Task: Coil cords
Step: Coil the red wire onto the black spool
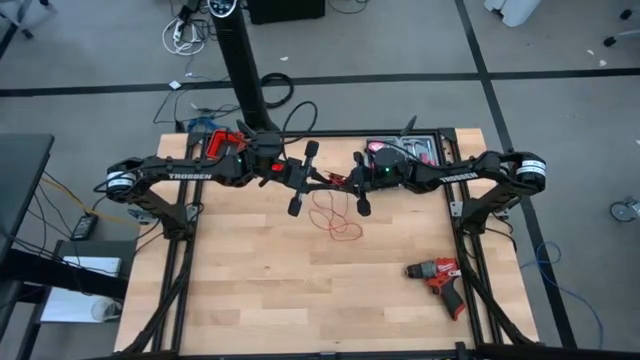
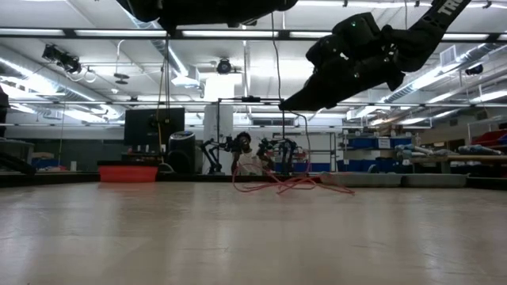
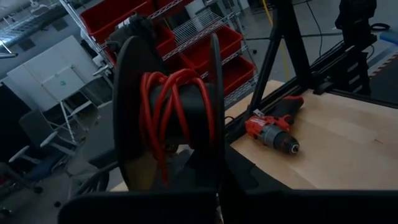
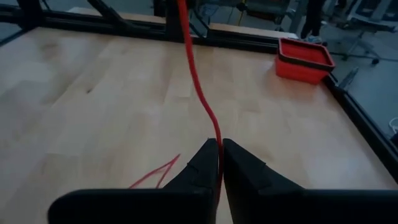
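At centre-left of the overhead frame, holding a black reel [image 3: 168, 112] in the left claw [image 1: 312, 178], fingers pressed together on what looks like its stem. Carrying several red turns already, bunched to one side of the hub in the left wrist frame.

Just right of that, at frame centre, pinching the cord [image 4: 200, 93] in the right claw [image 4: 219, 149], fingers shut tight on the thin red line. Running the cord in a slight curve from the pinch up toward the reel, both claws hovering above the table [image 1: 250, 270].

Below centre, trailing the loose remainder [image 1: 338, 222] in slack loops on the wood, well apart from the drill [image 1: 437, 278] at lower right.

Judging the step as feeding another wrap onto the reel, with much still to wind. Doing it well probably means:
- holding light, even tension so each turn seats against the hub, not over a flange;
- guiding the line across the hub's width instead of stacking on the crowded side;
- letting the cord slide through the pinch or re-pinching lower, never jerking;
- watching the loops on the table for crossings that could knot as they lift;
- steering clear of the neighbouring claw, given how close the two are sitting.
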Robot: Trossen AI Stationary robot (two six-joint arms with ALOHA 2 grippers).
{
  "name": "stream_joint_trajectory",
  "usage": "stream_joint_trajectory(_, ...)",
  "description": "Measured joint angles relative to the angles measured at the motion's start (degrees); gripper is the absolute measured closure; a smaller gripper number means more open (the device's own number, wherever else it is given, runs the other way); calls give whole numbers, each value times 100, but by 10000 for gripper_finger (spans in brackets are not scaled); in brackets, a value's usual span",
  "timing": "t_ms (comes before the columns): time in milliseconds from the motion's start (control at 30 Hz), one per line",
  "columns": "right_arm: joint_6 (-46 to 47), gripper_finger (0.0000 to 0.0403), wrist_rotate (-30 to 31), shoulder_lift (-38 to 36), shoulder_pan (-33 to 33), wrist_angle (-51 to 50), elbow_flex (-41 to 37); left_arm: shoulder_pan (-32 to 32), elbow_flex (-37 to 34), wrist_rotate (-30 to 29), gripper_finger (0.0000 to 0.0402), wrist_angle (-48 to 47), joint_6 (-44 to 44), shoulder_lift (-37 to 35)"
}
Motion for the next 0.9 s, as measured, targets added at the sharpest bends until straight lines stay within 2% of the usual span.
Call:
stream_joint_trajectory(433, 289, 334, 81, 0, 0, -192, 0, 0, 0, -52, 401, -2, -26, 0)
stream_joint_trajectory(900, 348, 348, 67, -238, -4, -653, -2, 9, 0, -131, 401, -229, -142, 0)
